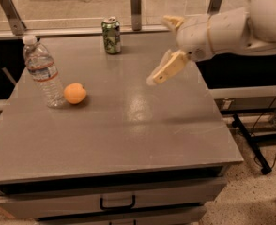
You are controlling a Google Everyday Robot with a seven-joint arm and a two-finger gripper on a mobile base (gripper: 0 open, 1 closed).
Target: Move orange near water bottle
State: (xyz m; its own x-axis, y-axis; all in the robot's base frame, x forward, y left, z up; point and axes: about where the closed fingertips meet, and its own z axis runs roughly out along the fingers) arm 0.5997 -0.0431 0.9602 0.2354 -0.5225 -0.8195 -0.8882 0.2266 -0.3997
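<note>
Cream hand above the grey counter's far-right corner; orange orange-skinned; water bottle clear, white-capped; can green.

Orange beside water bottle; spread hand hovers right.

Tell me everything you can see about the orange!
The orange is small, round and bright orange, with a little dimple on the side away from the bottle. It looks whole and unpeeled. It sits on the grey table, right beside the base of the water bottle, so close I cannot tell if they touch. Nothing holds it: the gripper hangs open above the table, well away.
</note>
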